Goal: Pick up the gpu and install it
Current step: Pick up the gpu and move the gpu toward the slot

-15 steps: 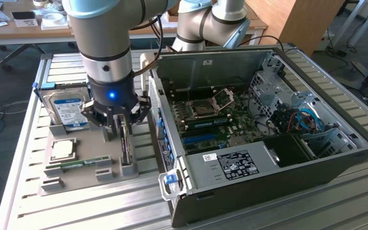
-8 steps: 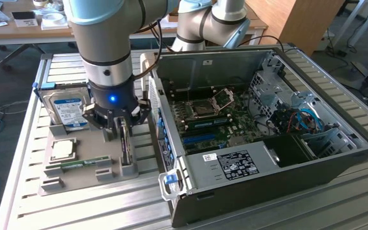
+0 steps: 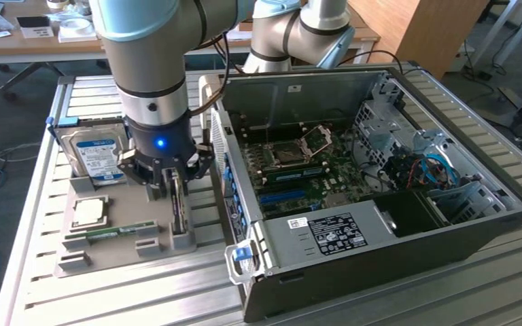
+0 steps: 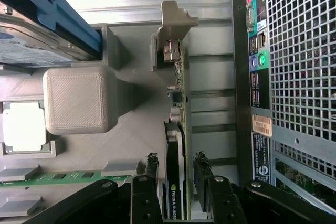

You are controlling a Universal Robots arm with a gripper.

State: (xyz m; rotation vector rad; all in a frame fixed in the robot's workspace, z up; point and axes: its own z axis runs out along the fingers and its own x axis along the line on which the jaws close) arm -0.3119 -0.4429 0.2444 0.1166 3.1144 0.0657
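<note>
The gpu (image 3: 179,206) stands on edge in a slot of the grey holder tray (image 3: 107,261), just beside the open computer case (image 3: 397,231). In the wrist view the gpu (image 4: 175,140) shows a black face, a green board edge and a silver bracket at its far end. My gripper (image 3: 172,182) is directly over the card and low on it. The gripper (image 4: 177,161) is open, its fingertips (image 4: 152,162) straddling the card with a narrow gap on each side.
The tray also holds a blue-labelled hard drive (image 3: 98,153), a square processor (image 3: 90,212) and a green memory stick (image 3: 114,233). A grey tray post (image 4: 79,100) rises near the card. The case's rear panel (image 4: 294,77) is close by. The motherboard (image 3: 302,170) lies exposed.
</note>
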